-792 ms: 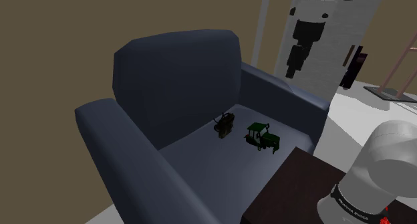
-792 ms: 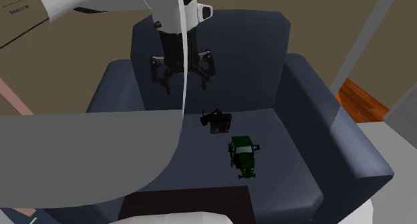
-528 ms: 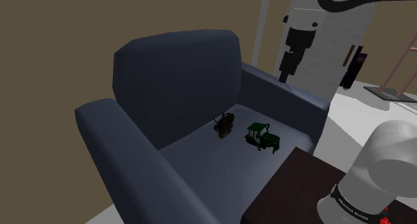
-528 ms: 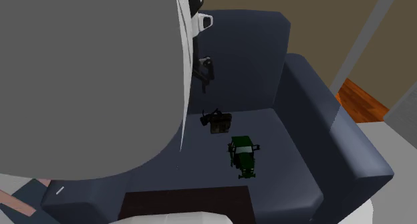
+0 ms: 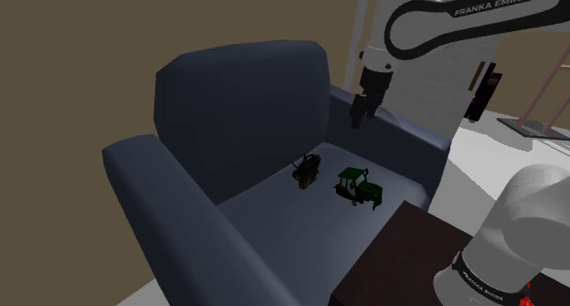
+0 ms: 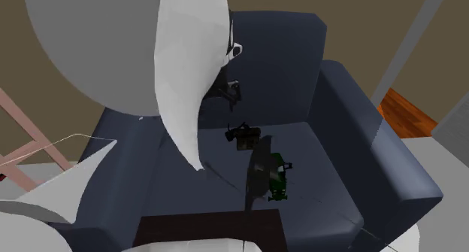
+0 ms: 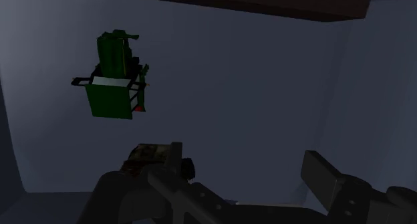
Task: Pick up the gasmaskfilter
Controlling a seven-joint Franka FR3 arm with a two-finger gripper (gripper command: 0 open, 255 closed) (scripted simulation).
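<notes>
Pincer point(image 5: 359, 115) of mine is open wide, fingers well apart, gripping nothing. I hang it above the seat of the armchair point(image 5: 239, 94), up by the backrest. One armchair, dark blue with fat padded arms; its seat carries the things. Room has brown walls and a pale floor point(image 5: 484, 149) at the shoulder view's right. One gasmaskfilter point(image 5: 307, 170), small and dark brownish, sits far back on the seat. One green toy tractor point(image 5: 358, 186) stands just beside it, nearer, not touching.
</notes>
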